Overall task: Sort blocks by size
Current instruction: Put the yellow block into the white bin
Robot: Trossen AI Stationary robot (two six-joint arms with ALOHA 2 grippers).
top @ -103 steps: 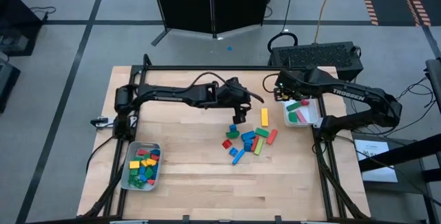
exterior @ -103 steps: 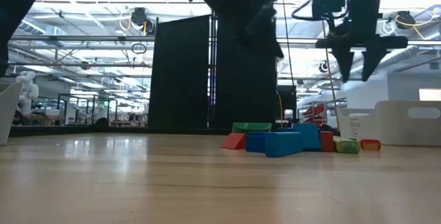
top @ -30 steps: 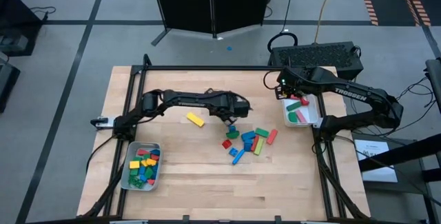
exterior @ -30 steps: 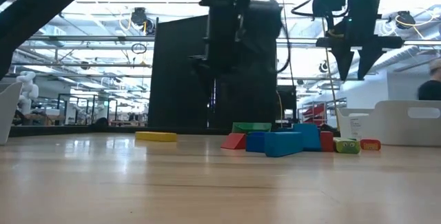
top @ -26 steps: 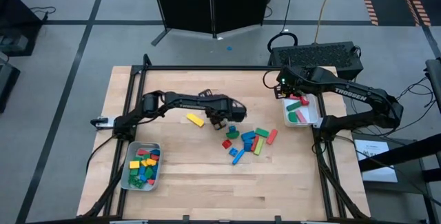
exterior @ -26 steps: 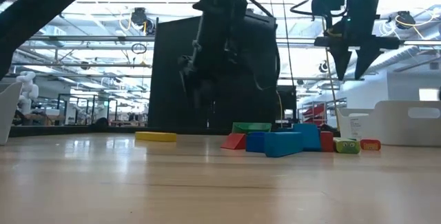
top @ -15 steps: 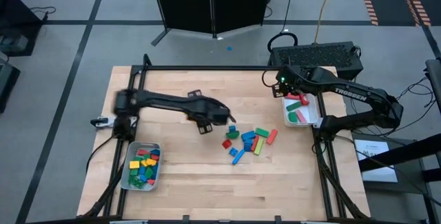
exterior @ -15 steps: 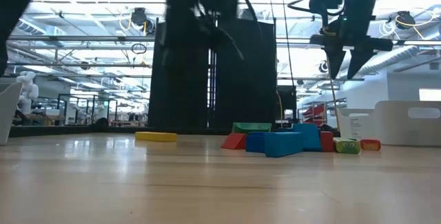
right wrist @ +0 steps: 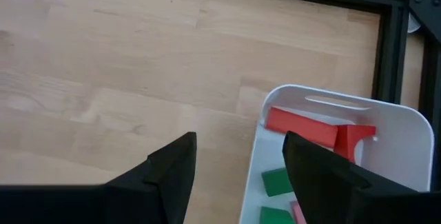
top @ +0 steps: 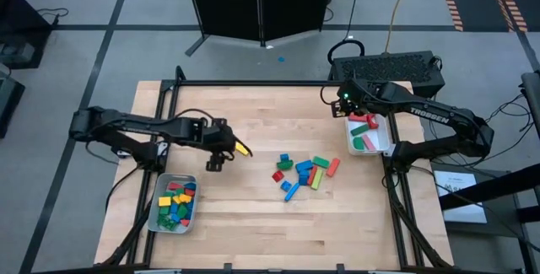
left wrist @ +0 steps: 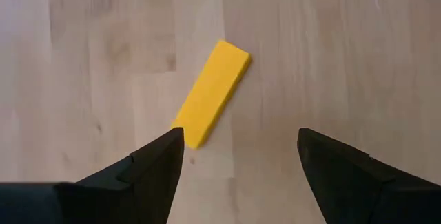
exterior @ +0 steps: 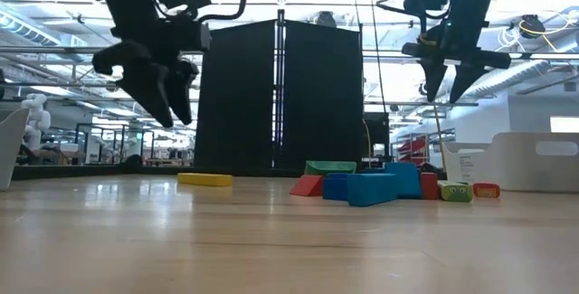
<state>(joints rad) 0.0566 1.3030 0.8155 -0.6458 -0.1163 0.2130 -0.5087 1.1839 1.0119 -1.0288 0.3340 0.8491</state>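
Note:
A loose heap of red, green and blue blocks [top: 304, 171] lies right of the table's middle; in the low view the heap [exterior: 371, 184] sits on the wood. One yellow bar [left wrist: 211, 93] lies flat by itself left of the heap [top: 243, 149]. My left gripper [top: 226, 149] hangs open above the table just left of that bar, empty [left wrist: 241, 155]. At the far right my right gripper [top: 348, 112] stays open and empty over the far-left corner of a white tray [right wrist: 406, 124], which holds red and green blocks [right wrist: 303, 129].
A grey tray [top: 173, 202] full of small mixed blocks stands at the near left corner. A black frame [top: 253, 83] runs along the table's far edge. Bare wood lies between the yellow bar and the near edge.
My left gripper has drawn back from beside the block heap toward the table's left edge, passing over the yellow bar, and its wrist has rolled on the way. It stays open. The yellow bar has moved from the heap's far side to its left, and the heap has not moved. My right gripper kept its place.

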